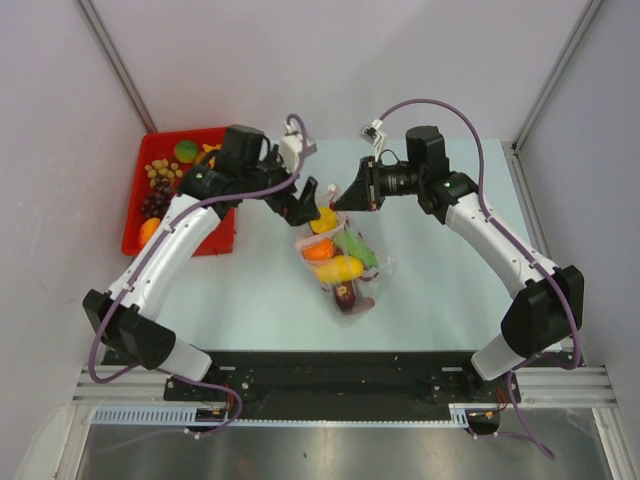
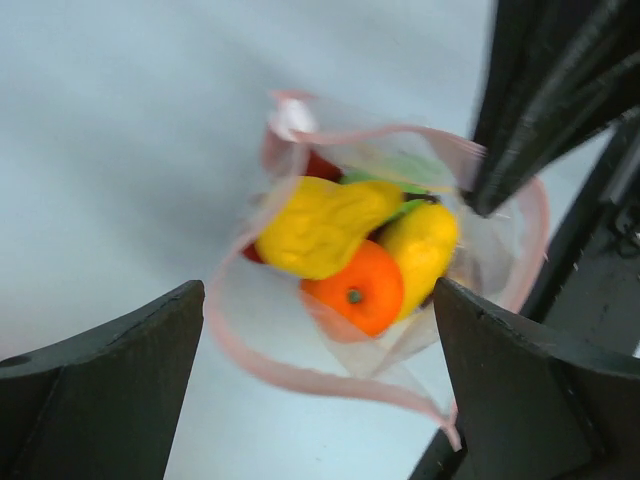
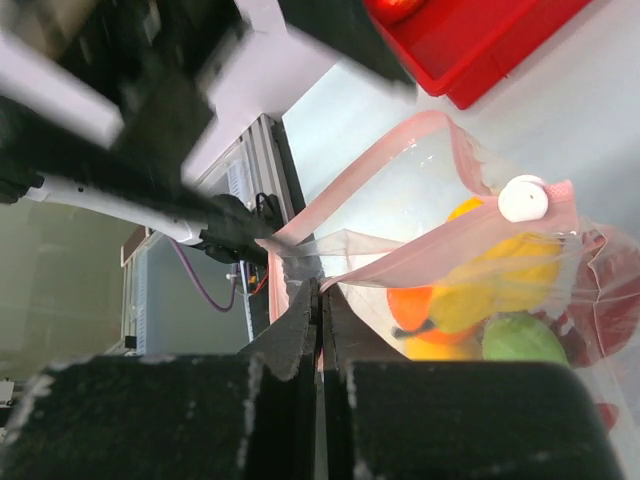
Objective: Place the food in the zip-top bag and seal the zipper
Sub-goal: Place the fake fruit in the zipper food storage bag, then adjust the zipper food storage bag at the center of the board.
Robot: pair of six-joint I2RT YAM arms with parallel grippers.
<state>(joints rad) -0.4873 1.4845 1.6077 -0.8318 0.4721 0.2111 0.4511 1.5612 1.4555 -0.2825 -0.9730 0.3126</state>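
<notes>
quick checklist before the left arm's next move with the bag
1. left gripper open and empty: ok
2. right gripper shut on the mouth edge of the zip-top bag: ok
3. Bag mouth gaping below the left gripper: ok
4. orange fruit and yellow piece sitting inside the bag: ok
5. All food bagged: not ok, grapes and other pieces lie in the red tray
6. zipper sealed: not ok, it is open
</notes>
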